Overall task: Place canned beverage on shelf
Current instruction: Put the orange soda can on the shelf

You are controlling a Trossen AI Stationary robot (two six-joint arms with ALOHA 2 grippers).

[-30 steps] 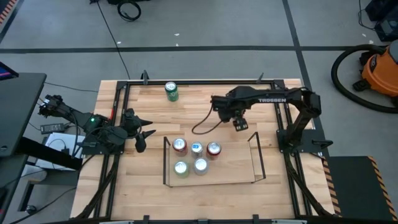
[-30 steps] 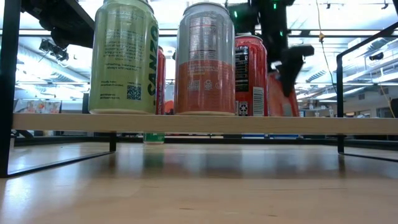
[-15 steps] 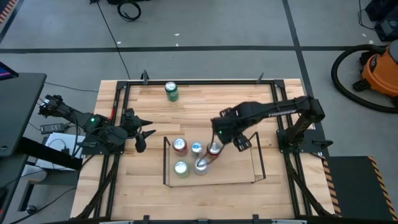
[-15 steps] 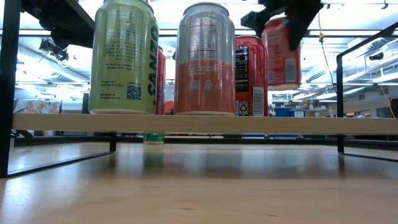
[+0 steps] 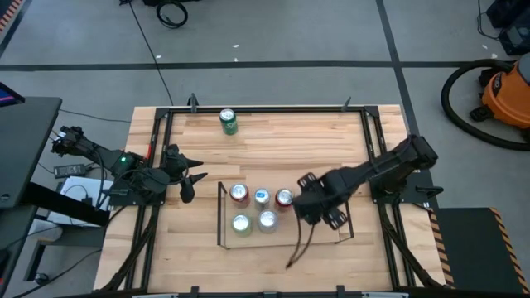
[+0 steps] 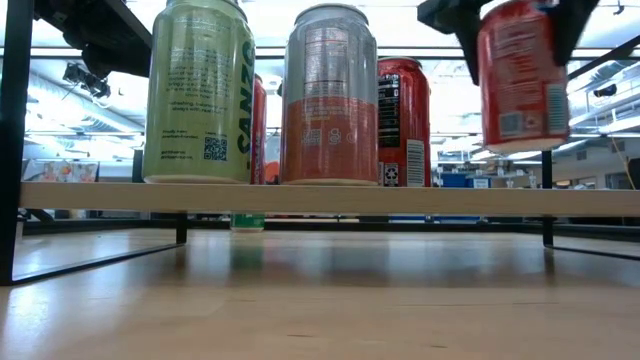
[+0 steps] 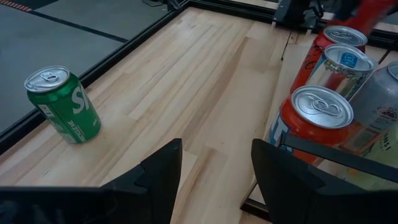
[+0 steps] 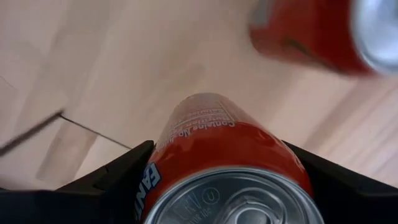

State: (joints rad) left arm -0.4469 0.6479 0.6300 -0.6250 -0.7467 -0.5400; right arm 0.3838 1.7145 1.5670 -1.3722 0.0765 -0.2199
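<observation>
A red can (image 6: 521, 76) hangs in my right gripper (image 5: 319, 207), above the right part of the shelf (image 5: 220, 217) and clear of its pale wood floor (image 6: 320, 197). The arm hides the can in the high view. Several cans (image 5: 262, 197) stand upright on the shelf's left half, in two rows. A green can (image 5: 228, 121) stands on the table near its far edge. My left gripper (image 5: 192, 178) waits at the table's left side. It points toward the shelf, open, with nothing between its fingers. My right gripper pinches the red can between its two fingers (image 8: 109, 180), on opposite sides of its wall just below the top rim (image 8: 163, 154). The fingers come from above and point down. The can hangs nearly upright, its base (image 6: 528, 140) above the shelf floor.
The shelf's thin black rods (image 6: 548, 140) rise at its ends. A dark cable (image 5: 298, 248) dangles from the right arm over the shelf's near rail. A larger black frame (image 5: 157, 141) borders the tabletop. An orange vacuum (image 5: 503, 93) stands on the floor beyond the table's right side.
My right gripper has swung from behind the shelf toward the table's near edge and a little up, rolling as it went. It has carried the red can over the shelf's far rail to above the shelf's right part. The can stays lifted and nearly upright.
</observation>
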